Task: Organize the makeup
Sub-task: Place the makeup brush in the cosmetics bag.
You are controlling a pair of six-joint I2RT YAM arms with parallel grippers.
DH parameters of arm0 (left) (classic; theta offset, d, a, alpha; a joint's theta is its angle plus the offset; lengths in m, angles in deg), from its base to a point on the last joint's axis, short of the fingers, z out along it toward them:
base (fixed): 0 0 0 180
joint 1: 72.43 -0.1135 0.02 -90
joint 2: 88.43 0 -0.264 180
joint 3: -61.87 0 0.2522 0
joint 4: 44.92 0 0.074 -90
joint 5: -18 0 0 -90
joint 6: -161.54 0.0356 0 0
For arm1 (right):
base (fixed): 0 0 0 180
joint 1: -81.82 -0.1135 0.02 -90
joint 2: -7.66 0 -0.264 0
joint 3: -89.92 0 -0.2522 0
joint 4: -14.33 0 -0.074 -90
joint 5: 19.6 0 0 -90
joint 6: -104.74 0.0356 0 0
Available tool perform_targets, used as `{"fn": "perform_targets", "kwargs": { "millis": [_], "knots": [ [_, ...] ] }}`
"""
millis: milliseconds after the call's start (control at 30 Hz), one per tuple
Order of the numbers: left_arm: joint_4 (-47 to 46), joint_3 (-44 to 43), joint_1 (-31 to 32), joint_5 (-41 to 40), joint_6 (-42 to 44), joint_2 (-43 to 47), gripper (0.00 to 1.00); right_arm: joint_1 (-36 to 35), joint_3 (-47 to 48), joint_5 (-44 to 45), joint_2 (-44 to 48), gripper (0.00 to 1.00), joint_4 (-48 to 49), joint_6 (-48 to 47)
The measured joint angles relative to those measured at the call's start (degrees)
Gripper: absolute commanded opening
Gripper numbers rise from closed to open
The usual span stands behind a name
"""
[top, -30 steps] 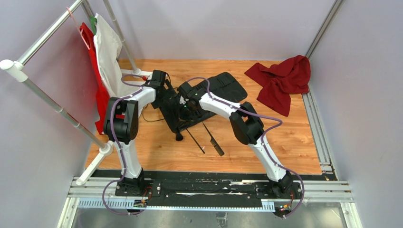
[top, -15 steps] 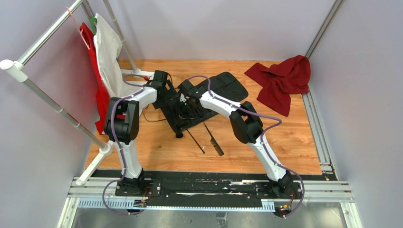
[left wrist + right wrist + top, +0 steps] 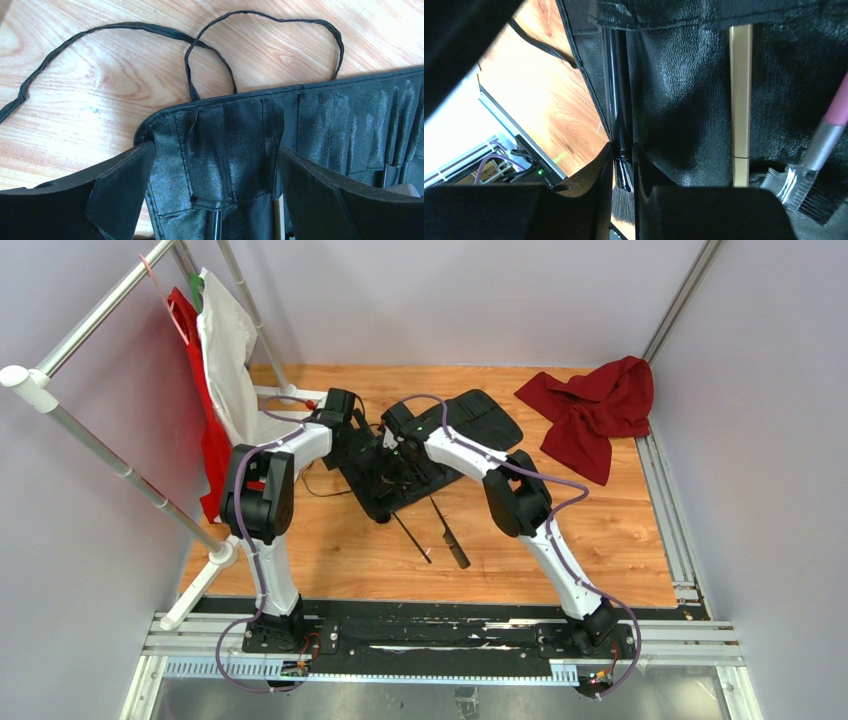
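Observation:
The black slotted roll-up case (image 3: 440, 440) lies open mid-table. My right gripper (image 3: 624, 165) is shut on a black-handled brush (image 3: 616, 100) at the case's end slot; its handle lies under the slot flap and its bristles (image 3: 383, 517) stick out toward the near side. My left gripper (image 3: 215, 200) is open, with its fingers (image 3: 120, 195) either side of that same end of the case (image 3: 240, 130). A tan handle (image 3: 740, 100) and a pink-handled brush (image 3: 831, 125) sit in neighbouring slots. A thin brush (image 3: 412, 537) and a black comb (image 3: 450, 535) lie loose on the wood.
The case's black tie strings (image 3: 100, 35) trail over the wood at its left end. A red cloth (image 3: 595, 410) lies at the back right. A pipe rack with a white garment (image 3: 225, 350) and a red one stands along the left side.
My right gripper has moved away from the bases with the black brush, sliding it further into the case's end slot. The left gripper stays at that end of the case.

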Motion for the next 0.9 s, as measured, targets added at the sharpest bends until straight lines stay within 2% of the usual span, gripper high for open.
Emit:
{"fn": "perform_targets", "kwargs": {
  "millis": [900],
  "knots": [
    [0.1, 0.0, 0.0, -0.5, -1.2, 0.0, 0.98, 1.9, 1.1, -3.8, -2.6, 0.01, 5.0, -4.3]
  ]
}}
